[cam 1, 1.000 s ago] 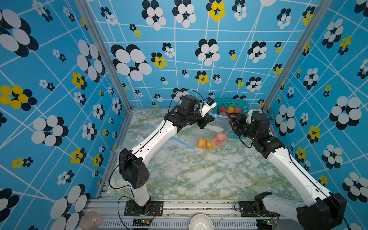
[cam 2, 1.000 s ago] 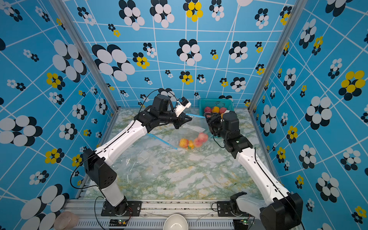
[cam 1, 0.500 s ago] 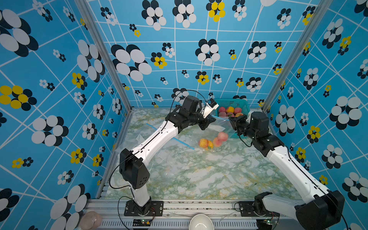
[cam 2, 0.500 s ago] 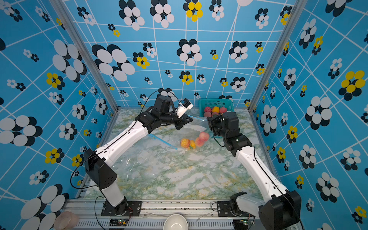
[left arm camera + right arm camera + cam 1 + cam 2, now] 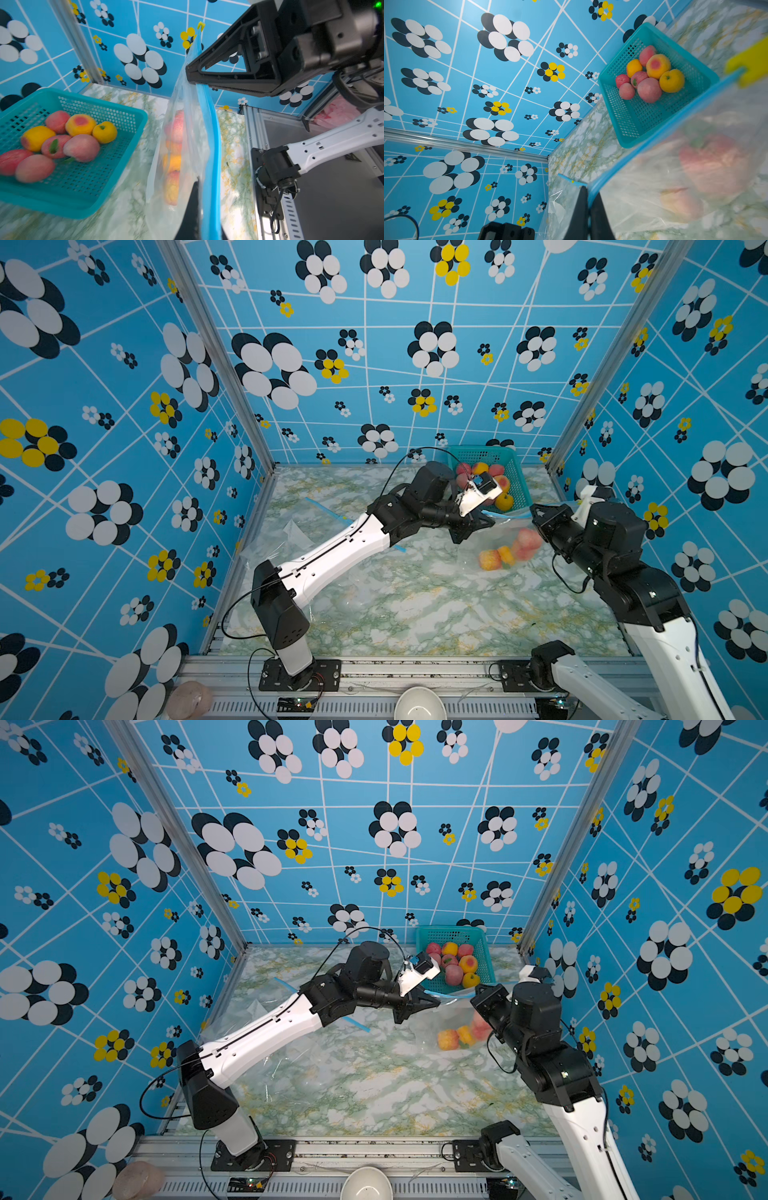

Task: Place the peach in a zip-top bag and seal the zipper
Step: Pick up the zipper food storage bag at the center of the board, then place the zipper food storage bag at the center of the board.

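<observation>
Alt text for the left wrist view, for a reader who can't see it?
A clear bag holding peaches hangs by its blue zipper strip, pinched at two spots by the shut right gripper and left gripper. Beside it on the marble table, a teal basket holds more fruit.

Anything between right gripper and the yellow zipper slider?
Nothing visible. The right gripper is shut on the blue zipper strip; the yellow slider sits further along it, only bare strip between.
</observation>
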`<state>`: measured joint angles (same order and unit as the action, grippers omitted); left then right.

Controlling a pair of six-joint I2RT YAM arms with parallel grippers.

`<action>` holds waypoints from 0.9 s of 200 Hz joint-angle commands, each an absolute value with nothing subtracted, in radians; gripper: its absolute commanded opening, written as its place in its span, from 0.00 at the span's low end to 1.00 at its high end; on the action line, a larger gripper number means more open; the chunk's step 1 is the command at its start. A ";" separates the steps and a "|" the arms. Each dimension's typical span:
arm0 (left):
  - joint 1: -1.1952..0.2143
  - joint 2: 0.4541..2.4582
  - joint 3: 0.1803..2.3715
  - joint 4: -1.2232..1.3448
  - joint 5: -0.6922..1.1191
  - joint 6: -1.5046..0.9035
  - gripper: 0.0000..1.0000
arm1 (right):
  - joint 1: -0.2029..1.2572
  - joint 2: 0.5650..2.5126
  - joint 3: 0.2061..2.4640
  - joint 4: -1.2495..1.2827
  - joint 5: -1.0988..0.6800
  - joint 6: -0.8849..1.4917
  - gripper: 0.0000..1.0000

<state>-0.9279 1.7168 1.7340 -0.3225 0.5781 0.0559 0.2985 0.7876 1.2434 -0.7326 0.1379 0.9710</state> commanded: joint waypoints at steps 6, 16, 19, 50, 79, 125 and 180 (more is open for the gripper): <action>-1.001 1.775 1.721 -0.169 0.691 -0.114 0.00 | 0.292 0.737 1.312 -0.962 0.350 0.903 0.00; -1.025 1.804 1.726 -0.126 0.714 -0.157 0.00 | 0.291 0.741 1.332 -0.995 0.395 0.883 0.00; -1.031 1.813 1.723 -0.111 0.719 -0.168 0.00 | 0.291 0.745 1.336 -1.001 0.406 0.876 0.00; -1.035 1.942 1.681 0.048 0.737 -0.332 0.00 | 0.265 0.837 1.293 -0.975 0.508 0.795 0.00; -1.017 2.081 1.699 0.065 0.679 -0.367 0.00 | 0.079 0.954 1.176 -0.780 0.364 0.747 0.00; -1.006 2.215 1.818 -0.074 0.491 -0.248 0.00 | -0.077 1.207 1.127 -0.565 0.178 0.717 0.00; -0.967 2.322 1.973 -0.185 0.406 -0.224 0.19 | -0.158 1.400 1.165 -0.476 0.131 0.683 0.02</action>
